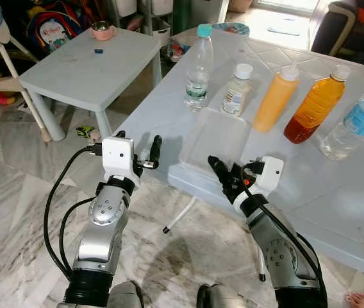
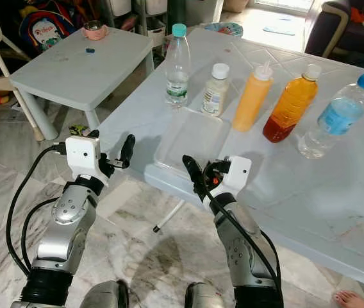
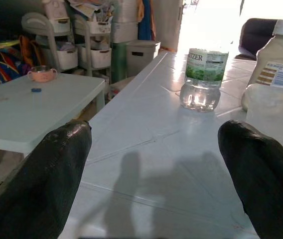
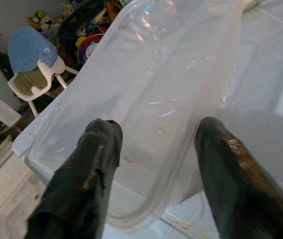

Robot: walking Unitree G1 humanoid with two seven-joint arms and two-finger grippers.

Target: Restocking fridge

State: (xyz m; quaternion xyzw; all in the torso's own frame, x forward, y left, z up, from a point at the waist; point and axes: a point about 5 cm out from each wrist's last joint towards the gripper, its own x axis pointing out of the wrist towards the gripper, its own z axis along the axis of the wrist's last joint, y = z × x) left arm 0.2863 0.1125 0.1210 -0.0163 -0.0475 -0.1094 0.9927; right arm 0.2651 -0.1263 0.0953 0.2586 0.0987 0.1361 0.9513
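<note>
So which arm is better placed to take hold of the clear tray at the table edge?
Right. The right gripper is open at the near rim of the clear tray, its fingers straddling it. The left gripper sits off the table's corner, beside the tray.

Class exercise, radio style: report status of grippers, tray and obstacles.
Left gripper open at table edge, empty. Right gripper open, jaws at near rim of clear tray. Five bottles lined behind tray; nothing between.
</note>
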